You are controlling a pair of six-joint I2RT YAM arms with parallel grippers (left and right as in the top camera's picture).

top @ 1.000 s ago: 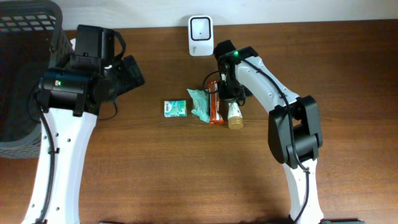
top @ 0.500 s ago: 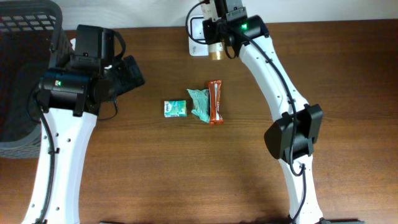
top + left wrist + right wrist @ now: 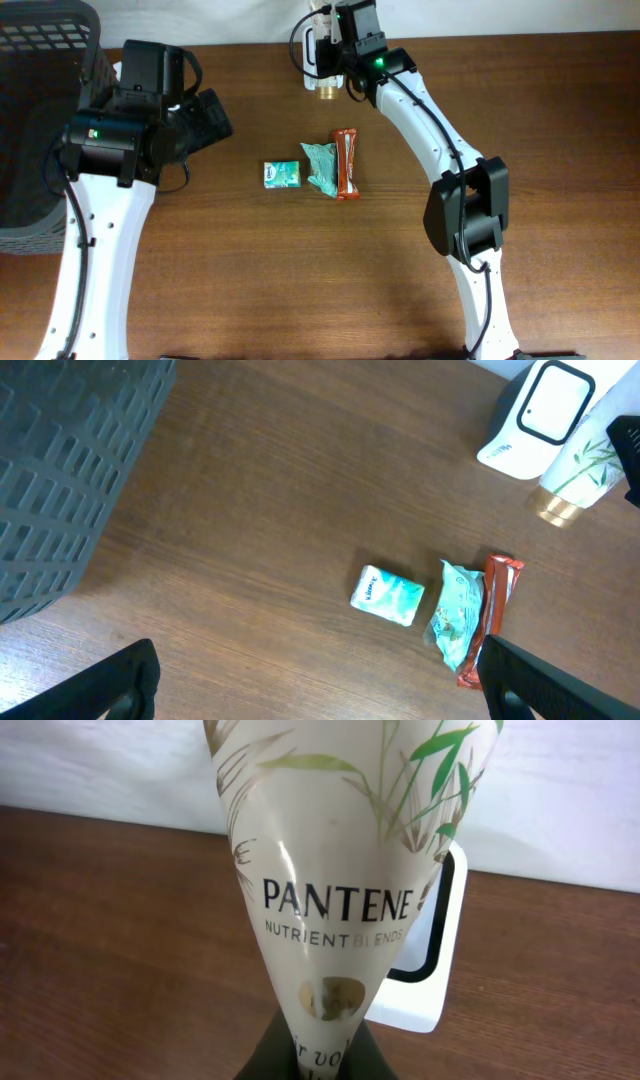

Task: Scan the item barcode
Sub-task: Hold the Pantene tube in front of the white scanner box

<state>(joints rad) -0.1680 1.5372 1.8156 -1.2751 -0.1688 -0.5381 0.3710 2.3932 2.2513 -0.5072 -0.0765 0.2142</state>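
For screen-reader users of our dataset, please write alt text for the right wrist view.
A cream Pantene Nutrient Blends tube with green leaf print fills the frame, gripped at the bottom edge by the dark right tool. Behind it stands a white barcode scanner with a black-framed window, on a brown wooden table against a white wall.

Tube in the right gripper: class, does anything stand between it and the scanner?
Nothing visible does. The right gripper holds the tube directly in front of the scanner. The packets lie apart from both, mid-table.
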